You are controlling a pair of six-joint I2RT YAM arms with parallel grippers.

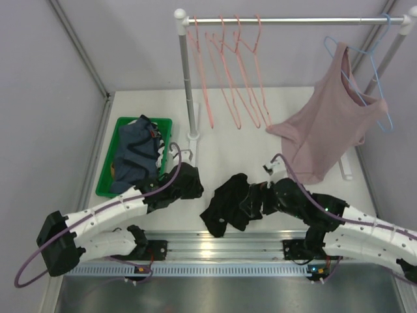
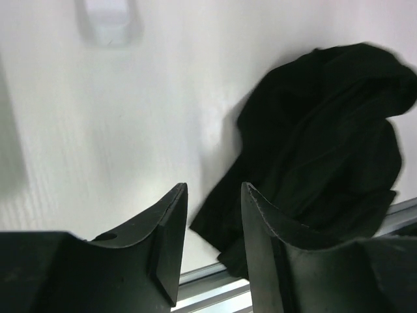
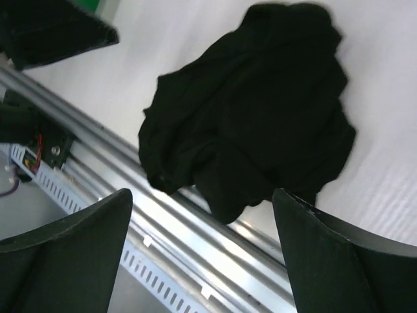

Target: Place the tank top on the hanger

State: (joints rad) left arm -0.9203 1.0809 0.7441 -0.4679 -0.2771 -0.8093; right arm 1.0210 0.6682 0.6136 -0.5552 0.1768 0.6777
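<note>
The black tank top lies crumpled on the white table, its lower folds over the metal rail at the near edge. My left gripper hovers just left of it. In the left wrist view this gripper is open with nothing between its fingers, and the tank top lies ahead to the right. My right gripper is at the garment's right side. Its jaws stand wide open and empty, with the tank top just beyond the tips. Several salmon-pink hangers hang on the rack's bar.
A green bin at the left holds a dark blue-grey garment. The rack's white post stands on a foot behind my left gripper. A dusty-pink top hangs on a light-blue hanger at the right. The metal rail runs along the near edge.
</note>
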